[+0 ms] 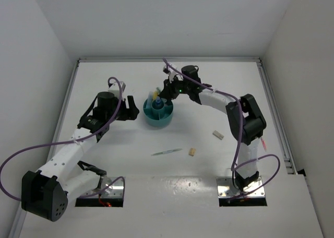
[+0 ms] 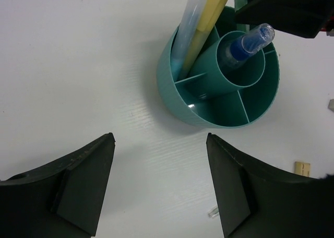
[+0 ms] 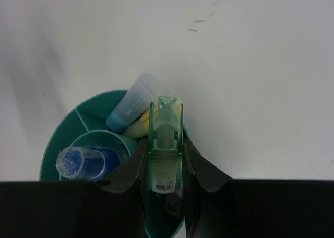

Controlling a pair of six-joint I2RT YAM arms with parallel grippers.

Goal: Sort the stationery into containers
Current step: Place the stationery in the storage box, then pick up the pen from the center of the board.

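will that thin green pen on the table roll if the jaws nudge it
Probably: the pen looks slim and seems round, lying flat on the smooth table, so a sideways nudge would likely roll it. It looks light and stiff. It sits low, so a pinch may slip.

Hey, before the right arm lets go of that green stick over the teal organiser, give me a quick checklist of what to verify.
1. Right tool shut on the mint-green stick: ok.
2. Stick above an open compartment of the teal organiser: cannot tell; it hangs near the rim, beside the yellow stick.
3. Left tool open and apart from the organiser: ok.
4. Blue-capped tube in the central well, out of the drop path: ok.
5. All stationery sorted: not ok; green pen, tan block and beige stick lie on the table.
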